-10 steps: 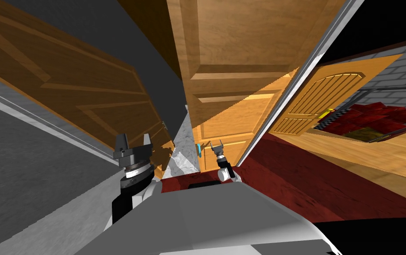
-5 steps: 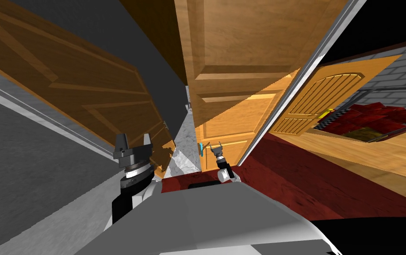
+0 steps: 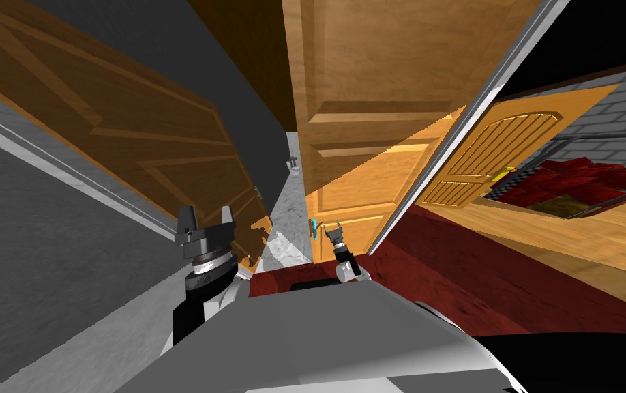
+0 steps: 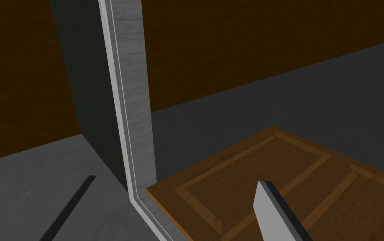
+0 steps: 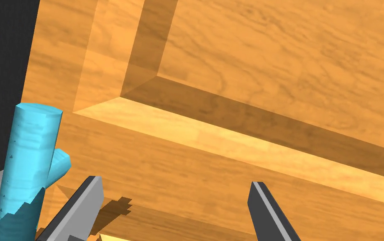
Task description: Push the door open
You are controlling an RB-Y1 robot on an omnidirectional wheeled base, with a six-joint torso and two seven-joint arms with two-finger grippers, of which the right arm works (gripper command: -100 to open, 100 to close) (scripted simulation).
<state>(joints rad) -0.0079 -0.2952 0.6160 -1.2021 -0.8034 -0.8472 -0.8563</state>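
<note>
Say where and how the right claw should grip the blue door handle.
Probably the blue handle's long round bar, not the short stub joining it to the door. It stands beside the open right claw, toward the door's edge: shift sideways, closing across its round sides.

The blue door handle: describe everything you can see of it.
The handle is a pale blue round bar with a flat-cut end, smooth and plain, material unclear. A short stub of the same blue joins it to the orange-brown wooden door, near the door's free edge, next to a dark grey area. It is not gripped: the right gripper is open beside it, facing the door panel, one blade close to the bar's near end; whether they touch cannot be told.
</note>
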